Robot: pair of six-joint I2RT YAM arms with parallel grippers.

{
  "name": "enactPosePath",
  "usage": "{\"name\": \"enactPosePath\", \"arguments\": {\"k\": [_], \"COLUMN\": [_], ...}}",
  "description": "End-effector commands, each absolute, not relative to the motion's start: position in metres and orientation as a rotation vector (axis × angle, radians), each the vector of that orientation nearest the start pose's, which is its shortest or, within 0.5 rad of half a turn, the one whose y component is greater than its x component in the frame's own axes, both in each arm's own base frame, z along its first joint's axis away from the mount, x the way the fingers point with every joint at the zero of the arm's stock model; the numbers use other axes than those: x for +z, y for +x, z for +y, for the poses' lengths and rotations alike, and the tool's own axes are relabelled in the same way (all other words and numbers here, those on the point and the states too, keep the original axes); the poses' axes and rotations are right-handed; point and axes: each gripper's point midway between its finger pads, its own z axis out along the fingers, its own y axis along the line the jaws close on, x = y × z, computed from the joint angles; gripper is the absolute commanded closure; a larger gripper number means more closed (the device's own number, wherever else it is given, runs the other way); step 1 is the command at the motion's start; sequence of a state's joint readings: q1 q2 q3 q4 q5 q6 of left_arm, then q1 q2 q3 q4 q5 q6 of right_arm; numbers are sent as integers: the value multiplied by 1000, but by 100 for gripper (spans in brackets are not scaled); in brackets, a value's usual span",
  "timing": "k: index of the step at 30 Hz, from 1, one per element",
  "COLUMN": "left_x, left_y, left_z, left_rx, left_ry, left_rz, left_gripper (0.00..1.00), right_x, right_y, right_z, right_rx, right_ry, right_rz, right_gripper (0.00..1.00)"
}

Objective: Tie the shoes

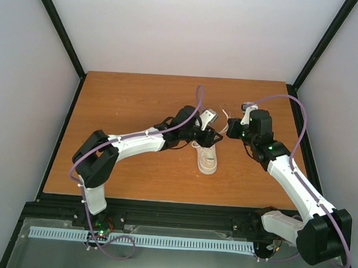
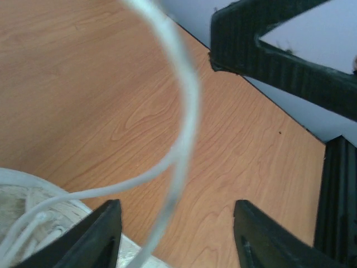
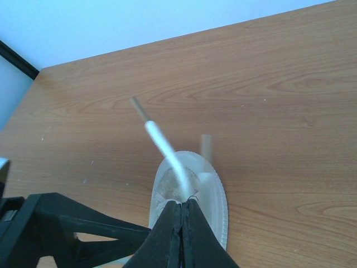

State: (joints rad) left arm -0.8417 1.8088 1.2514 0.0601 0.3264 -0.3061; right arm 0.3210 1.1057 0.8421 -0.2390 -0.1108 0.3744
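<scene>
The cream shoe (image 1: 207, 160) lies in the middle of the table, toe toward the near edge. My right gripper (image 3: 183, 202) is shut on a white lace (image 3: 163, 144), which hangs in a slack curve, its loose end sticking out. My left gripper (image 2: 177, 202) is open, its fingers (image 2: 105, 234) wide apart. A loop of lace (image 2: 187, 128) curves down between them, touching neither finger. The shoe's edge (image 2: 30, 215) shows at the lower left of the left wrist view. From above, the left gripper (image 1: 212, 136) and right gripper (image 1: 228, 128) hover close together over the shoe's heel end.
The right arm's black finger (image 2: 268, 53) crosses the upper right of the left wrist view. The left gripper's black body (image 3: 53, 226) fills the lower left of the right wrist view. Bare wooden table (image 1: 126, 101) surrounds the shoe, with black frame posts (image 1: 61, 29) and white walls around it.
</scene>
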Motion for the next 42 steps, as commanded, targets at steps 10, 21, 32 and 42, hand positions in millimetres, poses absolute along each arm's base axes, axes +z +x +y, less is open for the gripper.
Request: {"name": "enactPosePath", "arguments": {"k": [10, 21, 32, 42], "left_x": [187, 123, 105, 127], "left_y": [318, 313, 291, 302], "left_z": [-452, -418, -394, -373], "left_rx": [-1027, -800, -762, -685], "left_ry": [850, 878, 917, 745], "left_rz": [1991, 2226, 2286, 2254], "left_gripper": [77, 46, 50, 87], "right_x": [241, 186, 163, 158], "right_y": [343, 335, 322, 319], "right_z": [134, 94, 82, 83], "right_rx": [553, 450, 467, 478], "right_ry": [-7, 204, 275, 276], "right_rz": [2086, 2211, 2233, 2240], "right_gripper": [97, 91, 53, 49]}}
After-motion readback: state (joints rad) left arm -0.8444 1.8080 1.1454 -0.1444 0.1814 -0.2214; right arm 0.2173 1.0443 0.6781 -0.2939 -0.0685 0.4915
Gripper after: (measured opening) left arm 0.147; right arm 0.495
